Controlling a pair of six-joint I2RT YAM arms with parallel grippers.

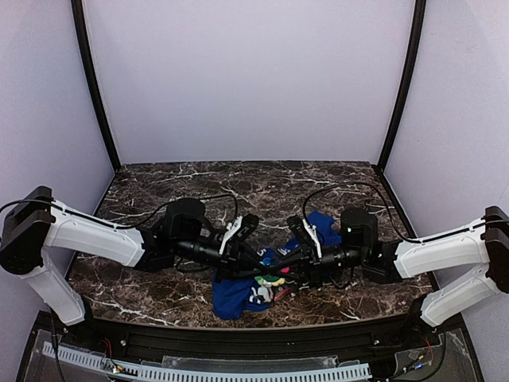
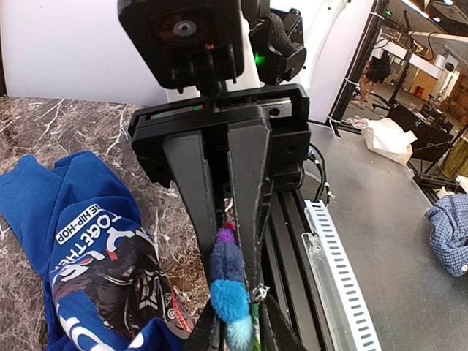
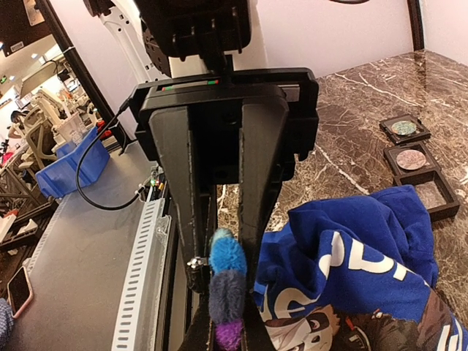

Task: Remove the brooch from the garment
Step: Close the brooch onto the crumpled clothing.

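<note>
The brooch (image 1: 274,280) is a small fuzzy multicoloured pin, seen in the top view between the two arms and over the crumpled blue printed garment (image 1: 238,296). My left gripper (image 1: 268,273) and right gripper (image 1: 283,274) meet tip to tip there. In the left wrist view the brooch (image 2: 228,289) sits between my left gripper's (image 2: 238,333) closed fingers, its blue end in the right gripper's jaws. The right wrist view shows the brooch (image 3: 228,278) in my right gripper (image 3: 228,336). The garment (image 2: 88,241) (image 3: 365,248) lies beside it. Whether the pin is still fastened to the cloth is hidden.
Three small dark square trays (image 3: 411,159) sit on the marble table (image 1: 159,183) beyond the garment. A black rail with a white slotted cable duct (image 1: 238,370) runs along the table's near edge. Lilac walls close the back and sides.
</note>
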